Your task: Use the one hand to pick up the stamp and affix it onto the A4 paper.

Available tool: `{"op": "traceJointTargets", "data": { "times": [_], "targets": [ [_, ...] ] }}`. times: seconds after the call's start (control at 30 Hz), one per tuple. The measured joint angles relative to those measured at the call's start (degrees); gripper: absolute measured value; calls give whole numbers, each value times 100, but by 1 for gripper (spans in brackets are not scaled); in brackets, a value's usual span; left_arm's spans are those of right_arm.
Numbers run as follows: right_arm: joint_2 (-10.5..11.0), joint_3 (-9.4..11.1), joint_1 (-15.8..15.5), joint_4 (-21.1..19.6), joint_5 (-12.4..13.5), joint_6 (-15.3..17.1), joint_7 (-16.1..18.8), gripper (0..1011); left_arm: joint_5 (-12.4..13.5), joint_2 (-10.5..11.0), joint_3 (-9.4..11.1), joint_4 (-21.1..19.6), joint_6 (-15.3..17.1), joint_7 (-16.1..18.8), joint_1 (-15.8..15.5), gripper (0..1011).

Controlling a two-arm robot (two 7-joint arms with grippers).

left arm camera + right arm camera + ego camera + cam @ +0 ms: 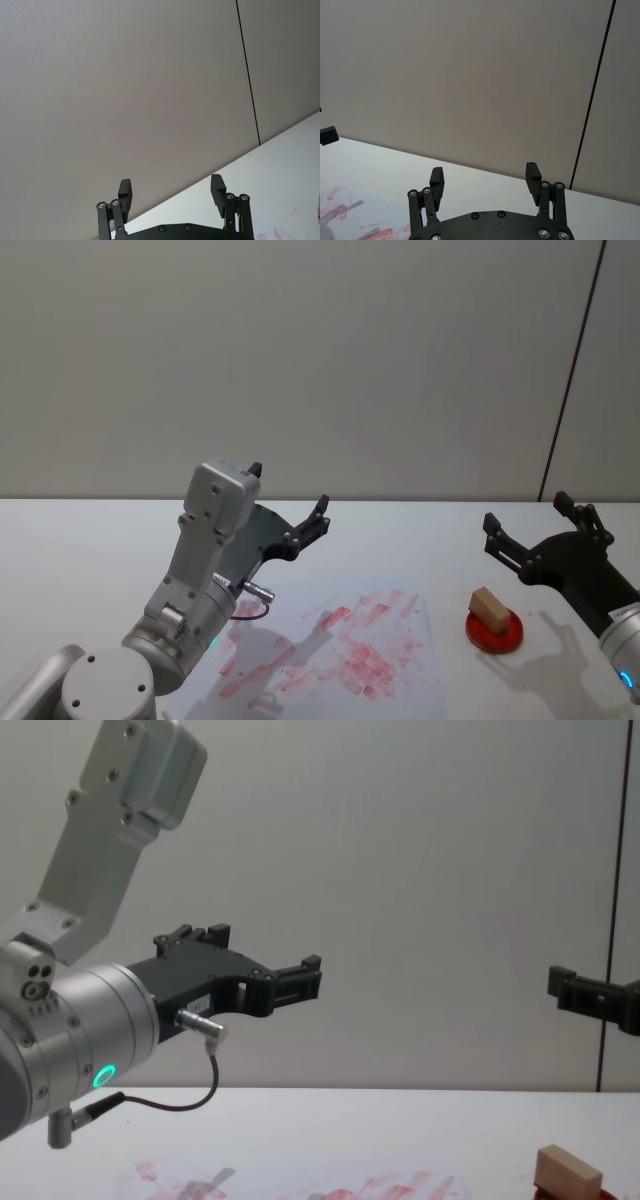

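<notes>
The stamp, a small tan wooden block, rests on a round red ink pad at the right of the table; the chest view shows the stamp low on the right. The A4 paper, white with red smears, lies in the middle. My right gripper hangs open in the air above and just behind the stamp, holding nothing; its wrist view shows the right gripper with fingers spread. My left gripper is raised and open over the paper's far left corner, and the left gripper is empty.
The white table runs back to a plain grey wall with a dark vertical seam on the right. The left arm's silver wrist with a green ring and a dangling cable looms large at the chest view's left.
</notes>
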Motion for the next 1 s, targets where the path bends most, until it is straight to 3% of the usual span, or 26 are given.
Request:
{"op": "traceJointTargets", "data": {
  "times": [1.0],
  "targets": [
    [11, 28, 50, 79, 58, 93, 126, 1001, 0, 0, 0, 0, 0, 0, 0, 1003]
  ]
}}
